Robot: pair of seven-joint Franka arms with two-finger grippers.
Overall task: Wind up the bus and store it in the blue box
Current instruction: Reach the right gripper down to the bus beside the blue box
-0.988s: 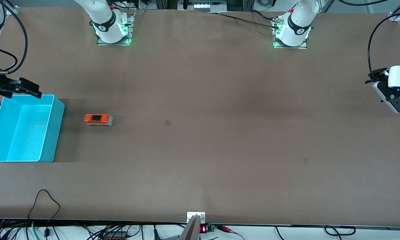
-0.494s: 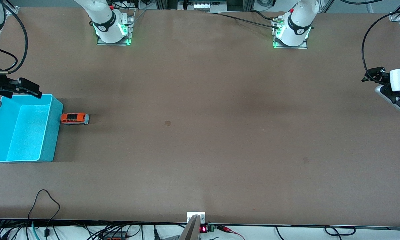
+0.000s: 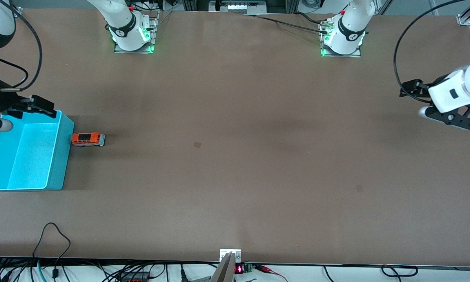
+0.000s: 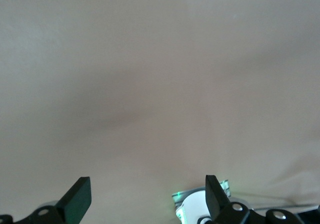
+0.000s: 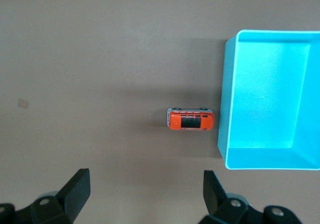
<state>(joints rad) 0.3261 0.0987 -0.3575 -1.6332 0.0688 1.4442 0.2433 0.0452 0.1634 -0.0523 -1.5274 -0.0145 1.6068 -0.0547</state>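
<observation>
So the small orange toy bus [image 3: 88, 139] has rolled up against the light blue plastic bin [image 3: 58, 172] and is now sitting there, outside it. Right gripper [image 5: 145, 191] is hovering beside the bin, left gripper [image 4: 145, 199] is moving at its table end, both spread open. Storing is next, I'd guess.

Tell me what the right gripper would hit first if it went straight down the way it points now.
Probably bare table. The right gripper, jaws open, points down, with the orange toy bus slightly off its line, beside the blue box. Depth is unclear.
</observation>
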